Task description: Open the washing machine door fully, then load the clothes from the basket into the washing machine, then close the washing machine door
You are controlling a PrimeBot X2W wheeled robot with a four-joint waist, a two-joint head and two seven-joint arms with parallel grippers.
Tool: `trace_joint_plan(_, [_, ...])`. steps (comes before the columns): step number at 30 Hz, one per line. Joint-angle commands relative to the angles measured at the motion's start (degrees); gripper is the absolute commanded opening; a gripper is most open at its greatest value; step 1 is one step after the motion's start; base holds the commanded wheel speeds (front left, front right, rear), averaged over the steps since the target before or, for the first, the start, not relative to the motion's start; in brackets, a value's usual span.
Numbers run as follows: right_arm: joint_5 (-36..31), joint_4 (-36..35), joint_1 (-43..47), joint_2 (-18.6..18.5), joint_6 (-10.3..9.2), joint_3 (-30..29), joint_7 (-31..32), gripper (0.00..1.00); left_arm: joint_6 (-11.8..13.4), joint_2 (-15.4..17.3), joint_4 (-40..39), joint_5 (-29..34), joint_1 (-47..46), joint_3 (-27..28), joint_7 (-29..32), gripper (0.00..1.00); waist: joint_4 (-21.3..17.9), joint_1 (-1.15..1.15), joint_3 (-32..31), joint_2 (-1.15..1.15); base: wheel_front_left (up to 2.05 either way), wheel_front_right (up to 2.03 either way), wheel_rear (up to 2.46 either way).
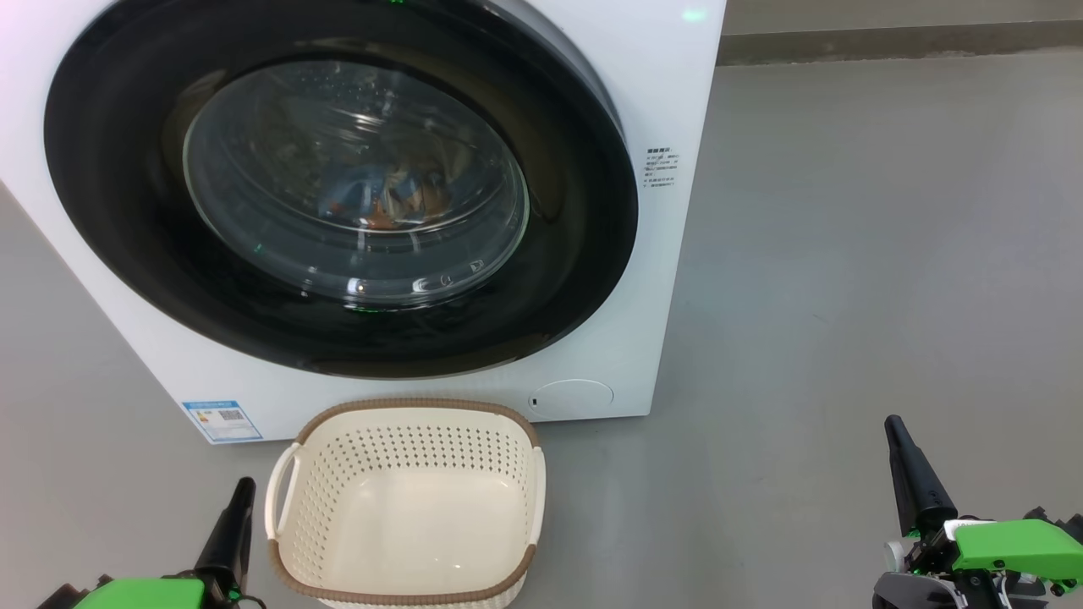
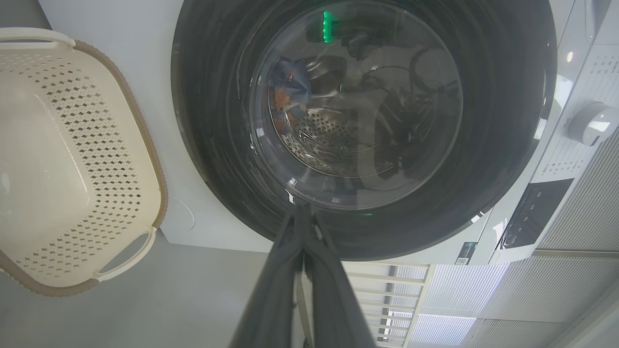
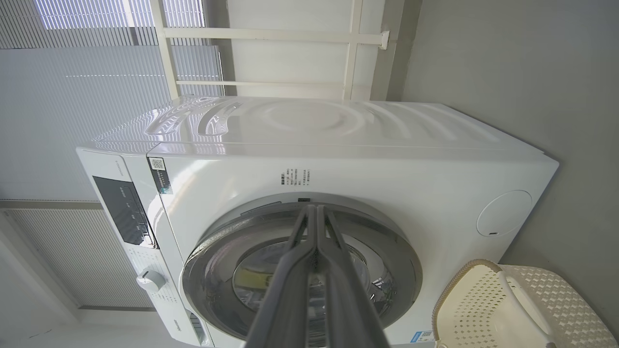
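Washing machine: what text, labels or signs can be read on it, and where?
None readable.
Blue label sticker, washing machine lower front: too small.
Print block right of washing machine door: blurred.
Control panel markings: too small.

1. Soft, even daylight fills the room; the grey floor [image 1: 846, 254] looks flat, with barely a shadow.
2. The light comes from the blinds [image 3: 96, 87] beyond the washer [image 1: 660, 85], whose top mirrors them in wavy bright bands.
3. The door [image 1: 127, 211] has a pale sheen on its black rim, with white glints and green specks on the glass.
4. Reflections smear the clothes [image 1: 398, 194] behind that glass.
5. A pink cast tints the far left corner of the head view; a pale green flare sits on the washer's far right.
6. The basket [image 1: 406, 507] floor gleams softly.
7. Both wrist views bow straight lines near their edges; the fingers [image 2: 271, 299] close to the lens look soft.
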Motion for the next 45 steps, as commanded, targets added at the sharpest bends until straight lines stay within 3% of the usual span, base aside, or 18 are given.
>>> trace_joint_plan(1, [0.1, -1.7, -0.4, -0.1, 0.09, 1.2, 0.5, 0.00, -0.2, 0.7, -1.7, -0.2, -2.4, 2.0, 0.3, 0.00, 0.0, 0.00, 0.0, 0.00, 0.00, 0.00, 0.00])
trace_joint_plan(45, [0.1, -1.7, -0.5, 0.0, 0.09, 1.2, 0.5, 0.00, -0.2, 0.7, -1.7, -0.1, -2.4, 2.2, 0.4, 0.00, 0.0, 0.00, 0.0, 0.00, 0.00, 0.00, 0.00])
